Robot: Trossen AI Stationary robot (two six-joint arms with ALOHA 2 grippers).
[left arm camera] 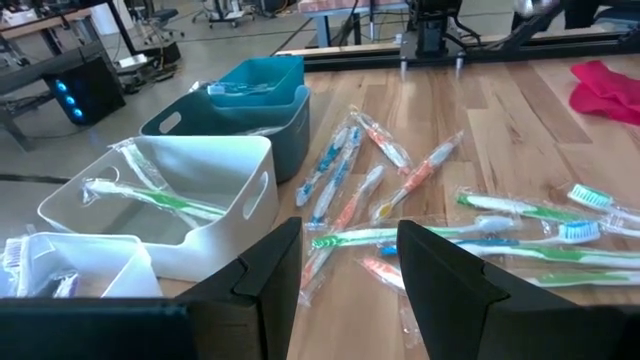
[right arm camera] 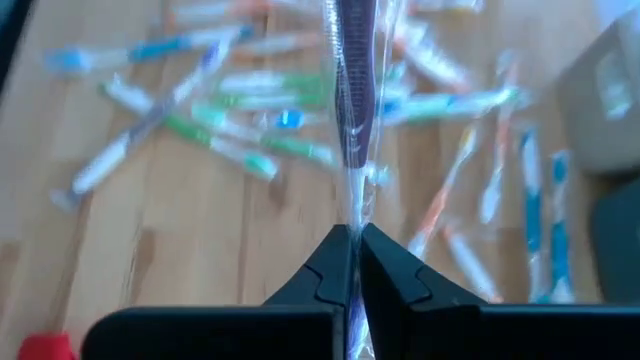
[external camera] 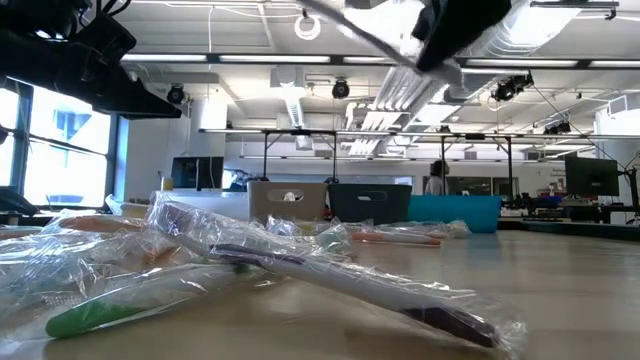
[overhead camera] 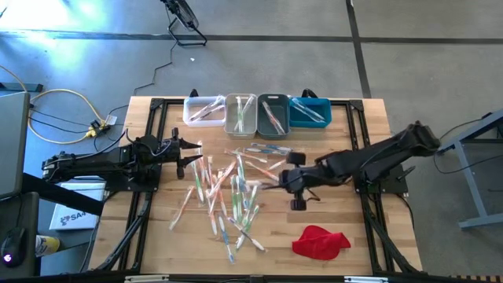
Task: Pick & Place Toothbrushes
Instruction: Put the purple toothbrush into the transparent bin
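Several wrapped toothbrushes [overhead camera: 224, 196] lie loose on the wooden table, between my two arms. My right gripper [right arm camera: 354, 240] is shut on one with a dark handle in a clear wrapper [right arm camera: 354, 120] and holds it above the pile; the low view shows it high over the table [external camera: 385, 45]. In the high view that gripper [overhead camera: 281, 181] sits right of the pile. My left gripper [left arm camera: 350, 270] stands open at the pile's left side [overhead camera: 191, 153], with nothing between its fingers. My right gripper pinches one end of the wrapped toothbrush [right arm camera: 353, 215] between its two fingers. The fingers slant down from the table's right side. The toothbrush runs on past the fingertips in line with them. It is lifted clear of the table and the pile.
Along the far edge stand a white bin [overhead camera: 203, 110], a beige bin [overhead camera: 240, 114], a grey bin [overhead camera: 273, 116] and a blue bin [overhead camera: 310, 112], each with toothbrushes in it. A red cloth [overhead camera: 320, 241] lies near the front right. Bare wood shows at the front left.
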